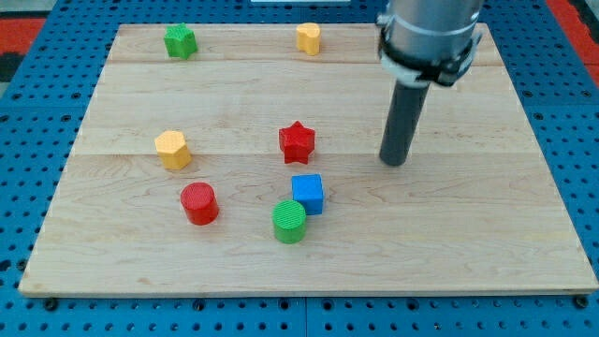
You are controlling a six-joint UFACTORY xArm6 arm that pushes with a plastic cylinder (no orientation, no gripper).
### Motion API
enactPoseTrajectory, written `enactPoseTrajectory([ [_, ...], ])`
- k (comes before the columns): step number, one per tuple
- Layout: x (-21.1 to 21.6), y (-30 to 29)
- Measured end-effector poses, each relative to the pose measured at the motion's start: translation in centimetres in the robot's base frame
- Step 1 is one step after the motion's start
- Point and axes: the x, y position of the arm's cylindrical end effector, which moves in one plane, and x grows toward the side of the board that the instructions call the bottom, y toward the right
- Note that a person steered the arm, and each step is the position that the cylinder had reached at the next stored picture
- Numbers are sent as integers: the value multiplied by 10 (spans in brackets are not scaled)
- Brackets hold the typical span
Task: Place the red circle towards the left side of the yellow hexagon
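Note:
The red circle (198,203) lies on the wooden board at the lower left of centre. The yellow hexagon (173,150) lies just above it and slightly to the view's left. My tip (395,162) touches the board right of centre, far to the view's right of both blocks. It touches no block. The red star (297,142) lies between my tip and the yellow hexagon.
A blue cube (307,194) and a green circle (289,221) lie side by side, touching, below the red star. A green block (180,41) sits at the board's top left. A yellow block (308,38) sits at the top centre. The board's edge (309,292) runs along the view's bottom.

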Motion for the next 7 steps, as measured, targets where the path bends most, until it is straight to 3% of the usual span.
enactPoseTrajectory([
  [2, 128, -39],
  [3, 134, -128],
  [5, 55, -188],
  [7, -2, -293],
])
